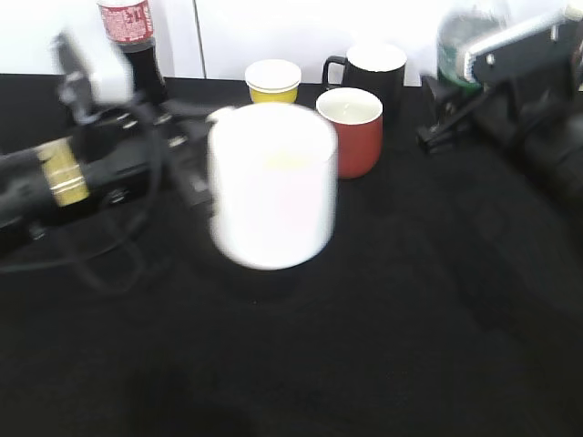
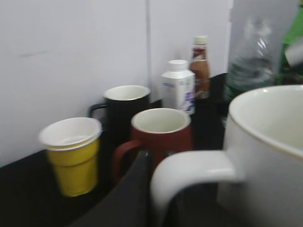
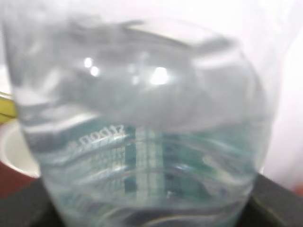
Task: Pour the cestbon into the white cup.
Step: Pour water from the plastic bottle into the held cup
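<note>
Left gripper [image 1: 196, 168]: reaches in from the left of the exterior view and holds the white cup [image 1: 271, 185] by its handle side. In the left wrist view a dark finger [image 2: 130, 189] lies against the cup's loop handle [image 2: 189, 172], so the jaws are closed on the handle. The cup appears lifted clear of the black table [image 1: 410, 319] and is blurred.

White cup, further: upright, mouth up, pale interior visible (contents too blurred to tell).

Right gripper [image 1: 446, 123]: at the far right of the exterior view, holding the cestbon [image 1: 460, 45]. The bottle fills the right wrist view [image 3: 142, 127], with its green label and clear ribbed wall pressed between dark pads at the lower corners; jaws clamped on it. It stands well apart from the white cup.

Other items, back row: yellow cup [image 1: 273, 80], black mug [image 1: 373, 66], red-brown mug [image 1: 351, 127], cola bottle [image 1: 132, 36]. The left wrist view adds a white milk bottle [image 2: 178, 90] and a brown drink bottle [image 2: 200, 66] against the wall.
</note>
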Motion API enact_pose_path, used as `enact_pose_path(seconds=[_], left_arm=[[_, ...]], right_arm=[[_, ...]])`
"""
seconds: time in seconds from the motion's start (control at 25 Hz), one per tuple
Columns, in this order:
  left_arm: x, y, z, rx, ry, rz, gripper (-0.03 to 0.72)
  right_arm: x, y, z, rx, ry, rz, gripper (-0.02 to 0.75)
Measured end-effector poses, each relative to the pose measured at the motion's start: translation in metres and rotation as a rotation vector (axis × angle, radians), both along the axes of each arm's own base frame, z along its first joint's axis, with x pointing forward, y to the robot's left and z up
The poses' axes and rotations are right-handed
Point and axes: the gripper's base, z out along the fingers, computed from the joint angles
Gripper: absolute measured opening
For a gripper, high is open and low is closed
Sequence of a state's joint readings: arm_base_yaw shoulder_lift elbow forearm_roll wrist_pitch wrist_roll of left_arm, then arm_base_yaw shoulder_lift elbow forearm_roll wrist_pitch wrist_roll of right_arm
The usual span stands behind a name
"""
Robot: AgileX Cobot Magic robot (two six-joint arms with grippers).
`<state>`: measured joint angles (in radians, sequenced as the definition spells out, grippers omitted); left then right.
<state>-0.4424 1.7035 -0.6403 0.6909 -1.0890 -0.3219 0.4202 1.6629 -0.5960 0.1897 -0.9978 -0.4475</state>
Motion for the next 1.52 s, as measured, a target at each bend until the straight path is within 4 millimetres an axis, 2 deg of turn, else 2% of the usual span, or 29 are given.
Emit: enact_pose_path(seconds=[0.12,0.2,0.4,0.52,0.64,0.76,0.92,1.12,1.52], left_arm=[[0.009,-0.02,0.007,-0.013,-0.035,-0.039,0.045],[0.014,-0.029,0.009,-0.034,-0.054,-0.06,0.045],[0.021,-0.038,0.014,-0.067,-0.066,-0.05,0.045],[0.019,-0.04,0.013,-0.05,-0.059,-0.055,0.045],[0.02,-0.04,0.013,-0.048,-0.058,-0.054,0.045],[0.02,-0.04,0.013,-0.048,-0.058,-0.054,0.045],[0.02,-0.04,0.013,-0.049,-0.059,-0.054,0.046],[0.019,-0.04,0.013,-0.046,-0.059,-0.058,0.05],[0.018,-0.041,0.011,-0.03,-0.061,-0.07,0.059]], right_arm=[[-0.015,0.0,0.039,-0.127,-0.12,0.063,0.484],[-0.022,-0.001,0.052,-0.218,-0.168,0.071,0.484],[-0.027,0.005,0.056,-0.509,-0.287,0.132,0.483],[-0.028,0.005,0.059,-0.535,-0.333,0.121,0.483],[-0.028,0.005,0.059,-0.728,-0.403,0.1,0.483],[-0.028,0.005,0.059,-0.848,-0.446,0.087,0.483],[-0.028,0.005,0.062,-0.932,-0.508,0.059,0.483],[-0.03,0.004,0.071,-0.923,-0.597,0.004,0.483],[-0.029,0.002,0.072,-0.931,-0.59,-0.026,0.483]])
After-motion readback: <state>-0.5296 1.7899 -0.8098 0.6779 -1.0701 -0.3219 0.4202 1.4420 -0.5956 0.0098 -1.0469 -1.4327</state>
